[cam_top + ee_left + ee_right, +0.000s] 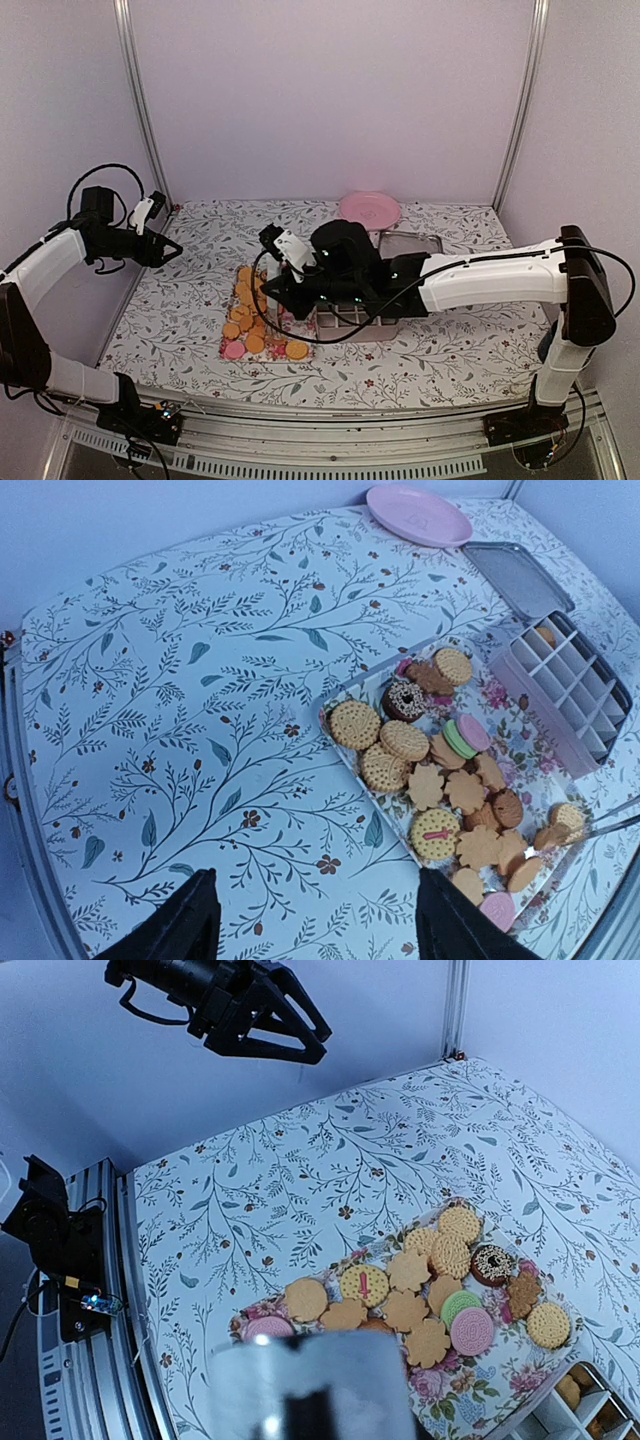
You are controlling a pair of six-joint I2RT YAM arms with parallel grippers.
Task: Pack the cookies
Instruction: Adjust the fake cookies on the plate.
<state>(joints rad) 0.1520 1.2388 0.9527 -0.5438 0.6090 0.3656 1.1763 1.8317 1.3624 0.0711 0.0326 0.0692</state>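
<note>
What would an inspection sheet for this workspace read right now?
Surface: floral tablecloth, flat.
Job's things: cookies heaped on floral tray; divided box beside it, at least one cookie inside.
Clutter: pink plate, tin lid at the back.
Grippers: left gripper open, raised clear; right gripper over tray, jaws unclear.
Cables: black cable sagging over tray and box.
Surroundings: plain walls; nothing else seen.

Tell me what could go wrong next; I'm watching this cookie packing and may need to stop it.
The cookies overlap on the floral tray, so the right tool above them might nudge neighbours over the tray's edge or lift two. The divided box has narrow cells; a wide cookie may lodge across a divider.
</note>
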